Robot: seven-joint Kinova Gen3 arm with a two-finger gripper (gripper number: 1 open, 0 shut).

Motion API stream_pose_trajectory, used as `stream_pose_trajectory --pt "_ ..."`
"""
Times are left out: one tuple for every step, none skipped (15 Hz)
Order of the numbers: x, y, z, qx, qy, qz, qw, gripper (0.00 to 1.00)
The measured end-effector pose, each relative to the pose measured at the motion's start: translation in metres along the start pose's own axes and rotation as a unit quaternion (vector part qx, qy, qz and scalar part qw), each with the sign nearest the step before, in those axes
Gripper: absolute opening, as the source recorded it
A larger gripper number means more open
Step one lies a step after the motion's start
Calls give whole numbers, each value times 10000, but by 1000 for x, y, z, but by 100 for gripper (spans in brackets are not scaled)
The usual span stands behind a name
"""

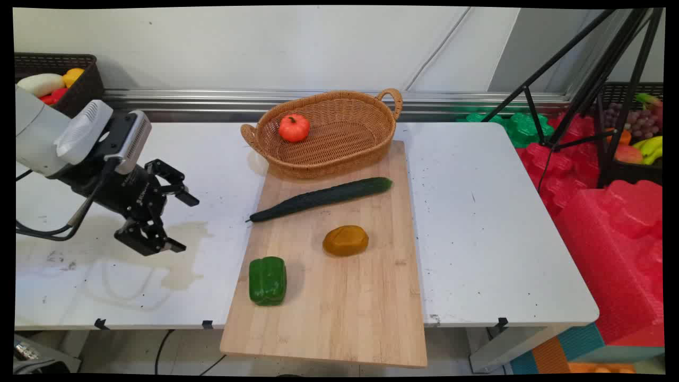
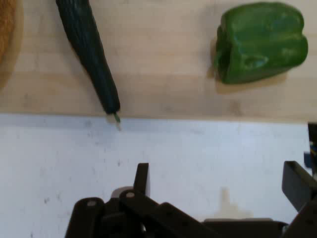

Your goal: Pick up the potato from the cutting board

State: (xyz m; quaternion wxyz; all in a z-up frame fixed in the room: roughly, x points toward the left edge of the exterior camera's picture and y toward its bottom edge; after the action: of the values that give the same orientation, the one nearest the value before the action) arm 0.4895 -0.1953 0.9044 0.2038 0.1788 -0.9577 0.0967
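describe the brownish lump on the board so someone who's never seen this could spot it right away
Find the wooden board lying across the white table, in front of the wicker basket. Below the long dark cucumber and up and to the right of the green pepper sits the lump. It is the only mustard-brown thing on the board, a smooth rounded oval, unlike its two green neighbours.
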Motion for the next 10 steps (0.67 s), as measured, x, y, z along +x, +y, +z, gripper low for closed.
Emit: stream_pose_trajectory --pt "4 0 0 12 89 5 10000 100" --pt "9 0 -1 30 195 8 9998 100" --pt "14 0 -1 51 290 16 9996 100" --pt "19 -1 -2 69 364 15 9993 100" --pt "26 -1 -2 99 475 11 9988 100" --pt "35 -3 -2 138 598 0 9981 100" --pt "43 -4 -2 172 712 -12 9973 100" --pt "51 -5 -1 201 802 -23 9966 100" --pt "56 -5 0 214 856 -31 9961 100" --pt "64 -6 2 232 925 -42 9954 100"
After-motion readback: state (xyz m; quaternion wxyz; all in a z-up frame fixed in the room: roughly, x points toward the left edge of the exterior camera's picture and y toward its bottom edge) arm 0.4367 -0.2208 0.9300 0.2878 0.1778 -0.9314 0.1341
